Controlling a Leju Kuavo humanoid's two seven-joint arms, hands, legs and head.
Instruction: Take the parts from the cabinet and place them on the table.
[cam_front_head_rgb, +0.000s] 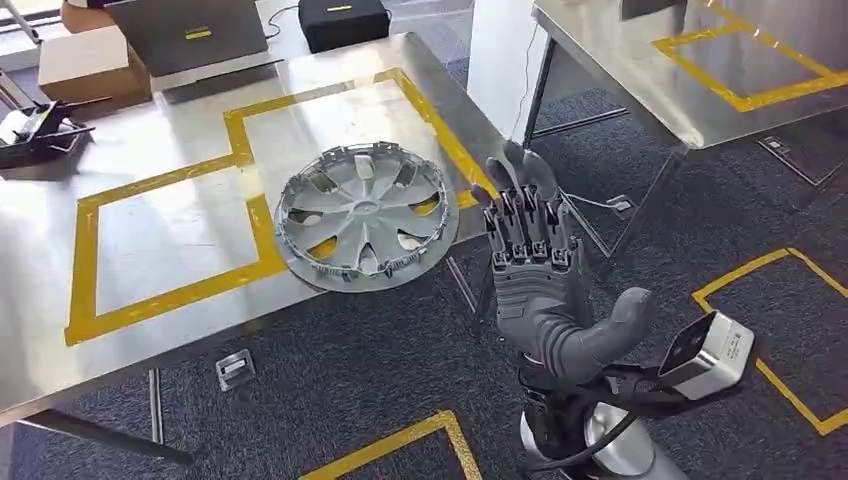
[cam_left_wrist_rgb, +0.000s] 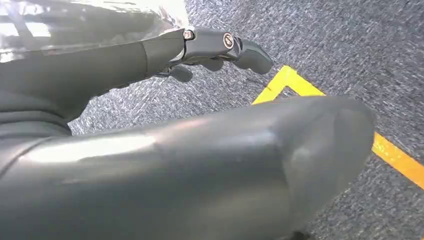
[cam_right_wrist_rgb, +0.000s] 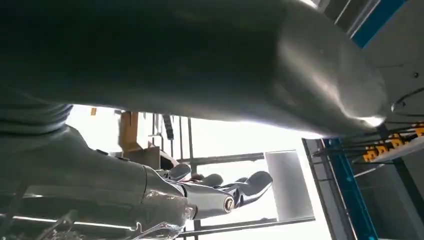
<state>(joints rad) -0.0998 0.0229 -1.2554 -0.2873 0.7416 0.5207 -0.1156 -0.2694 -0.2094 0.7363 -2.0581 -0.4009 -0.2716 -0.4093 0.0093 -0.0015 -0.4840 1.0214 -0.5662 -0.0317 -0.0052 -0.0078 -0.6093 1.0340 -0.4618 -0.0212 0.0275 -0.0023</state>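
A silver wheel cover (cam_front_head_rgb: 365, 215) lies flat on the steel table (cam_front_head_rgb: 170, 220), on the yellow tape lines, with its near rim poking a little over the table's front edge. My right hand (cam_front_head_rgb: 535, 270) is raised just right of it, off the table's corner above the carpet, fingers stretched out and apart, holding nothing. In the right wrist view the same hand (cam_right_wrist_rgb: 175, 75) faces bright windows and its fingers (cam_right_wrist_rgb: 240, 192) are empty. My left hand (cam_left_wrist_rgb: 190, 160) hangs over the carpet, fingers (cam_left_wrist_rgb: 220, 47) extended and empty.
A second steel table (cam_front_head_rgb: 700, 80) with yellow tape stands at the far right, with a carpeted gap between the two. A cardboard box (cam_front_head_rgb: 85, 65), dark cases (cam_front_head_rgb: 195, 35) and a black tool (cam_front_head_rgb: 35, 130) sit at the first table's far side. Yellow floor marks (cam_front_head_rgb: 770, 330) lie to my right.
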